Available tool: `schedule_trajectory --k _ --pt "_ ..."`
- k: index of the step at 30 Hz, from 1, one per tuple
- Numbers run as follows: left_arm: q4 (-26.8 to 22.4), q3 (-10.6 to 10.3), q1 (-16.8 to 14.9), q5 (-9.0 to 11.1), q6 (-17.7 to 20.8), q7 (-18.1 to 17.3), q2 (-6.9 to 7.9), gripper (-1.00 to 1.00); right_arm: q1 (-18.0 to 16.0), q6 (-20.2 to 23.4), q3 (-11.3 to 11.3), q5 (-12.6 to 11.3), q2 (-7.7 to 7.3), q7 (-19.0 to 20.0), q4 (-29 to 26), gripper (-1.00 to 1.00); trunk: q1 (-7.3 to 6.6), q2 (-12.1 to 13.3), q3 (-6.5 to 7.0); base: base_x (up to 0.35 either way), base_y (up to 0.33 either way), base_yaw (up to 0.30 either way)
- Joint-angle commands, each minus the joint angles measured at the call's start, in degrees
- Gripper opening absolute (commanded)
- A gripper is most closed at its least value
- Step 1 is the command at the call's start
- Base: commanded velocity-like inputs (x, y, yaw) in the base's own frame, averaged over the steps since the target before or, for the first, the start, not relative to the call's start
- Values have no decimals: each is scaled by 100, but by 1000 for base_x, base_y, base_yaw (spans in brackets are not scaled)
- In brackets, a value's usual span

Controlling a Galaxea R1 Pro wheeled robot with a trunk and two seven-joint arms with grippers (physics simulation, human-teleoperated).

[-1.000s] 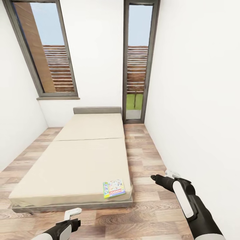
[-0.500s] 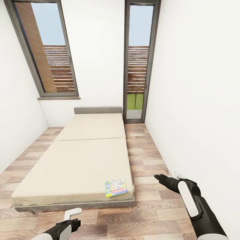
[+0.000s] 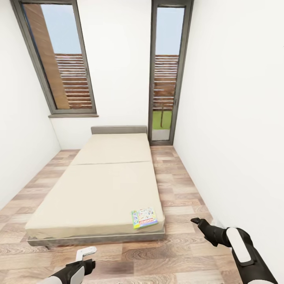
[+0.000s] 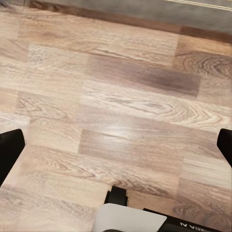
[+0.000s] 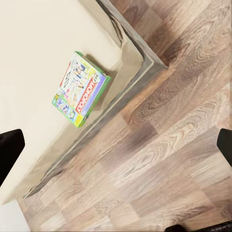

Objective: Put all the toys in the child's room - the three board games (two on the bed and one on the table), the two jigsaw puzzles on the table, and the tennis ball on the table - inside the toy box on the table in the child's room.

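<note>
Right at the foot corner of the bed (image 3: 98, 185), on the side nearest the glass door (image 3: 167, 75), sits one green-and-white board game (image 3: 144, 217), flat on the mattress and close to the edge, so it looks easy to reach from the wood floor (image 3: 181, 189). Right end effector (image 3: 196, 222) hangs just beside that corner, fingers spread apart and empty. Left end effector (image 3: 86, 252) is low by the bed's foot, also apart, holding nothing. Nothing blocks the way, though the white wall (image 3: 236, 118) past the bed is close on the right arm's side.

Board game (image 3: 144, 217) lies on bed (image 3: 98, 185) — near corner, apparently flat.
</note>
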Motion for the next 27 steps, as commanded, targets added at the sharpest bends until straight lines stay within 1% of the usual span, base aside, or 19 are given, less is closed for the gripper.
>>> schedule_trajectory --k 1,7,14,18,21,23,25,26,27 --pt "-11 13 -1 31 29 9 0 100 6 20 -8 -70 -9 -51 7 100 2 -14 -13 -211 170 0" --pt "-12 13 59 31 24 14 3 100 69 1 -31 -67 -46 -39 63 100 2 -14 -13 -225 149 0" --pt "-12 13 125 24 21 10 16 100 72 2 -35 -53 -56 -37 76 100 2 -14 -13 -237 154 0" --pt "-12 8 133 23 21 8 34 100 73 4 -36 -70 -55 -32 90 100 2 -14 -13 -145 66 0" --pt "-12 6 136 37 25 -43 56 100 75 10 -45 -91 -57 -31 222 100 2 -14 -13 -88 19 0" --pt "-15 11 137 42 30 -191 72 100 76 13 -92 -106 -57 -5 420 100 2 -14 -13 -39 8 0" --pt "-23 29 135 47 74 -447 87 100 75 16 -191 -132 -57 111 645 100 2 -14 -13 -20 4 0" --pt "-40 42 131 52 179 -660 116 100 74 17 -264 -140 -57 260 770 100 2 -14 -13 -11 2 0" --pt "-52 47 124 57 267 -772 150 100 74 16 -294 -140 -57 350 822 100 2 -14 -13 -9 2 0"
